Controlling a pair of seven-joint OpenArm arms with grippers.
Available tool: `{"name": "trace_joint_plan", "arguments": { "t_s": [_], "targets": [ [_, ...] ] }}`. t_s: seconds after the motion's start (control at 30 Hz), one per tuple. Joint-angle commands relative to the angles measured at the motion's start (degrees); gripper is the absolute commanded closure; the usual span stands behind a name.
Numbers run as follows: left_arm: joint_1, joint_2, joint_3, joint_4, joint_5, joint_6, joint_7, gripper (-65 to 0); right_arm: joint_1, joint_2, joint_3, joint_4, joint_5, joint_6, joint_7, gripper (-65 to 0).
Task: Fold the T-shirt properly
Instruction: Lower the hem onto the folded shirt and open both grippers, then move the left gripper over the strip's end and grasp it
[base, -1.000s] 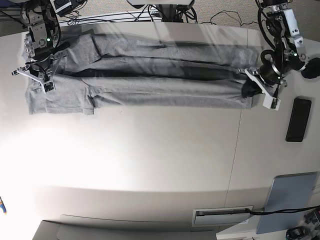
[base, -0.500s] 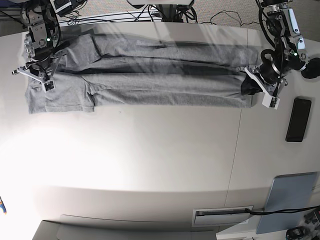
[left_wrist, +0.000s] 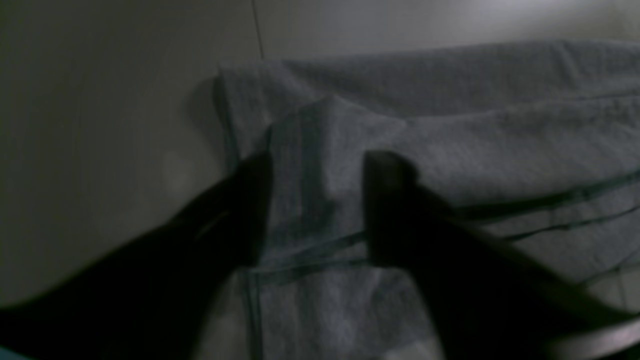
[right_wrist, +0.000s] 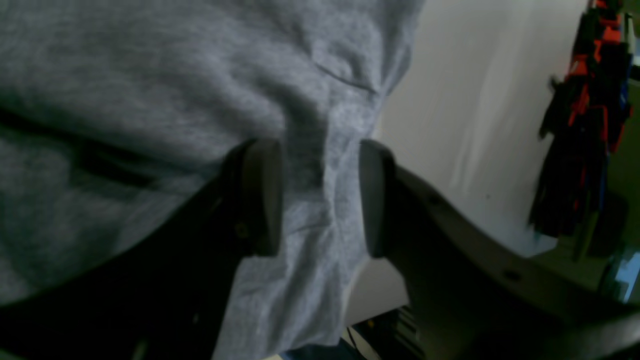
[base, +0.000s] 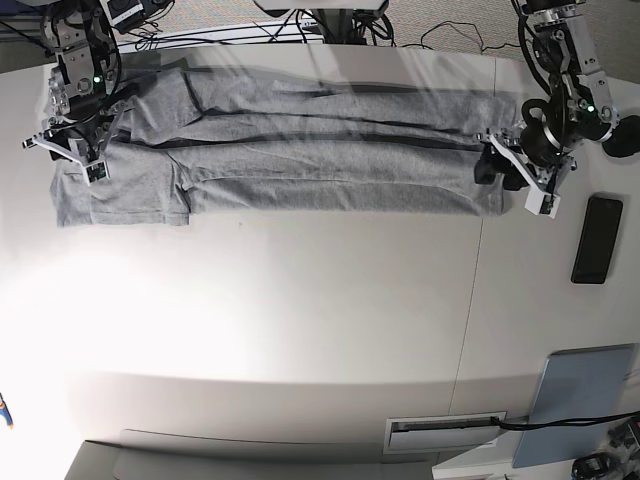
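— Where's the T-shirt (base: 300, 150)?

— Stretched in a long band across the far side of the bench (base: 330, 300).

— Grippers?

— Left gripper (left_wrist: 317, 210) and right gripper (right_wrist: 320, 197) each straddle a cloth ridge, jaws apart, released. Close both evenly on the ridges before lifting, I'd say.

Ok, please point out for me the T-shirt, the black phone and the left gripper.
T-shirt (base: 300, 170), base view, on the middle of the long folded grey body.
black phone (base: 597, 239), base view, on the middle of its dark face.
left gripper (left_wrist: 315, 205), left wrist view, midway between the two dark fingertips, over the cloth.
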Motion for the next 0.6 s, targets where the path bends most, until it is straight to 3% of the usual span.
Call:
{"name": "trace_joint_plan", "arguments": {
  "t_s": [0.0, 0.17, 0.3, 0.5, 0.57],
  "targets": [
    [-0.4, -0.8, -0.3, 1.0, -0.6, 0.2, -0.8, -37.9, 0.0, 1.0, 0.6, 0.8, -1.9, -1.4, 1.3, -25.0],
    [-0.4, -0.8, -0.3, 1.0, 2.6, 3.3, -2.7, -38.7, 0.0, 1.0, 0.6, 0.8, -2.4, -3.2, 3.8, -25.0],
    [-0.4, -0.8, -0.3, 1.0, 4.3, 3.5, -3.8, -38.7, 0.0, 0.9, 0.6, 0.8, -2.3, -4.3, 6.3, -25.0],
    [-0.4, -0.8, -0.3, -0.1, 4.3, 3.6, -4.3, -38.7, 0.0, 0.9, 0.6, 0.8, 7.2, -4.1, 10.8, -25.0],
    [-0.5, -0.8, -0.3, -0.9, 4.2, 3.5, -4.6, -38.7, 0.0, 0.3, 0.6, 0.8, 9.6, -1.6, 12.2, -25.0]
  ]
}}
